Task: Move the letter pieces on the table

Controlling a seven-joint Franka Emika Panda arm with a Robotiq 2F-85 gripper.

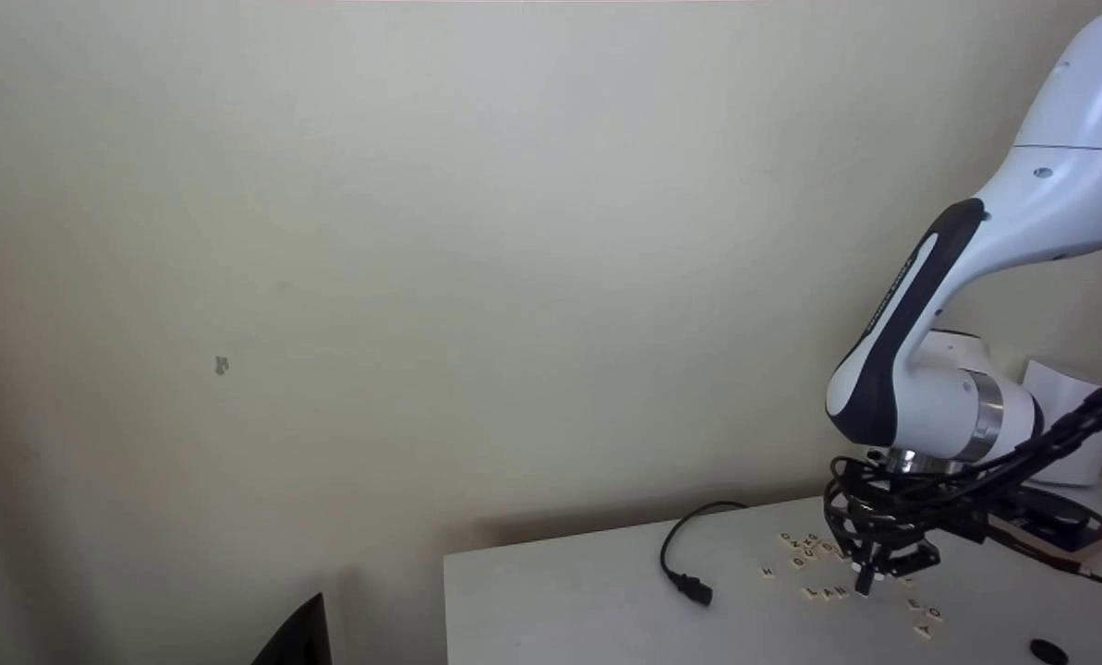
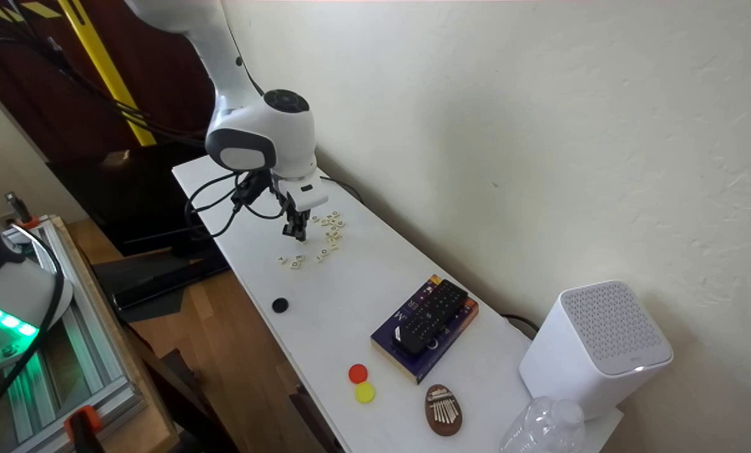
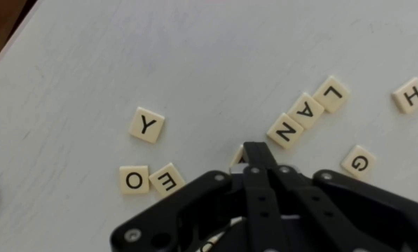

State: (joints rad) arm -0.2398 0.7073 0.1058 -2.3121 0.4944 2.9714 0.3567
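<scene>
Small beige letter pieces lie scattered on the white table (image 2: 350, 296). In the wrist view L (image 3: 331, 93), A (image 3: 305, 111) and N (image 3: 285, 130) make a slanted row, with H (image 3: 409, 95) and G (image 3: 358, 161) off to the right. Y (image 3: 146, 125) lies by itself at left, above O (image 3: 134, 179) and E (image 3: 166, 179), which sit side by side. My gripper (image 3: 255, 148) points down with its fingertips pressed together, nothing between them. A letter piece (image 3: 237, 157) beside the tips is mostly hidden by them; contact I cannot tell. More pieces are partly covered below.
A black cable plug (image 1: 692, 589) rests left of the pieces. Also on the table are a black disc (image 2: 280, 305), a book (image 2: 388, 340) under a black keypad (image 2: 432, 314), red (image 2: 357, 374) and yellow (image 2: 364, 392) discs, a thumb piano (image 2: 443, 410), a white box (image 2: 589, 352) and a bottle (image 2: 548, 428).
</scene>
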